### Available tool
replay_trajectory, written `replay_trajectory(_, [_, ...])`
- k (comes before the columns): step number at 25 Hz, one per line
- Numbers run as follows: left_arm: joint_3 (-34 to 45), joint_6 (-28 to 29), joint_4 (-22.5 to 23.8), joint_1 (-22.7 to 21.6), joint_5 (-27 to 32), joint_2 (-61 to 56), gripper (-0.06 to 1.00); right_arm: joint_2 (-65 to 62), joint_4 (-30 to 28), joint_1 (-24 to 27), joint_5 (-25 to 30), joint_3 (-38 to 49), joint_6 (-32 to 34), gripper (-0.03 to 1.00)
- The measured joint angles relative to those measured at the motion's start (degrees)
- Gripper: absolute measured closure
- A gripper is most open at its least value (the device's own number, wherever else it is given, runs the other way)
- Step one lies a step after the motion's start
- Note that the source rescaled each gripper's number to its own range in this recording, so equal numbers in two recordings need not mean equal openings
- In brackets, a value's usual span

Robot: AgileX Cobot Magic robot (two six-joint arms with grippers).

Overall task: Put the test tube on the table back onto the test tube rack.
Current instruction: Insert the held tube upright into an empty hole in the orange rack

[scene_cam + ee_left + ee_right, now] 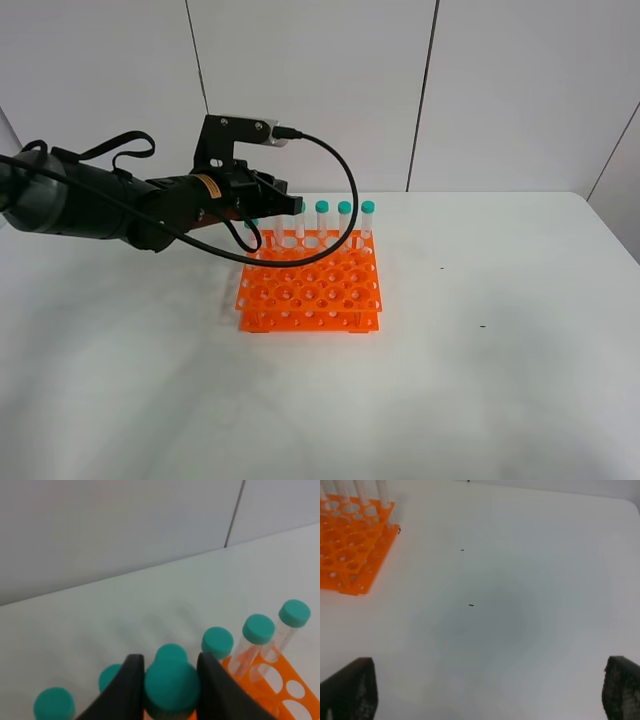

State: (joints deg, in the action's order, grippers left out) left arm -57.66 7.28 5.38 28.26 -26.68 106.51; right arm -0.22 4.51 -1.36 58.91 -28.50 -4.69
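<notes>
My left gripper (pixel 172 692) (pixel 287 205) is shut on the teal cap of a test tube (pixel 172 686), held upright over the back row of the orange test tube rack (pixel 310 292). The tube's lower part is hidden, so I cannot tell whether it sits in a hole. Several other teal-capped tubes stand in the back row (pixel 345 215) (pixel 257 630), on both sides of the gripper. My right gripper (pixel 485 695) is open and empty above the bare white table (pixel 520 605), away from the rack (pixel 350 550). It is out of the exterior high view.
The left arm and its black cable (pixel 345 180) reach in from the left over the table (pixel 480 380). A grey panelled wall (pixel 500 90) stands behind the table's far edge. Small dark specks (pixel 471 605) lie on the tabletop.
</notes>
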Motion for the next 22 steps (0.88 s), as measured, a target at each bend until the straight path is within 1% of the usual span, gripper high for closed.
replay_trajectory(4, [0.00, 0.00, 0.14, 0.00, 0.01, 1.85, 0.94, 0.00, 0.00, 0.00, 0.00, 0.00, 0.00, -0.03])
replay_trajectory(14, [0.00, -0.23, 0.14, 0.00, -0.05, 2.01, 0.94, 0.00, 0.00, 0.00, 0.00, 0.00, 0.00, -0.03])
replay_trajectory(19, [0.00, -0.39, 2.29, 0.00, -0.05, 2.01, 0.94, 0.00, 0.00, 0.00, 0.00, 0.00, 0.00, -0.03])
replay_trajectory(22, [0.00, -0.39, 2.65, 0.00, -0.05, 2.01, 0.94, 0.00, 0.00, 0.00, 0.00, 0.00, 0.00, -0.03])
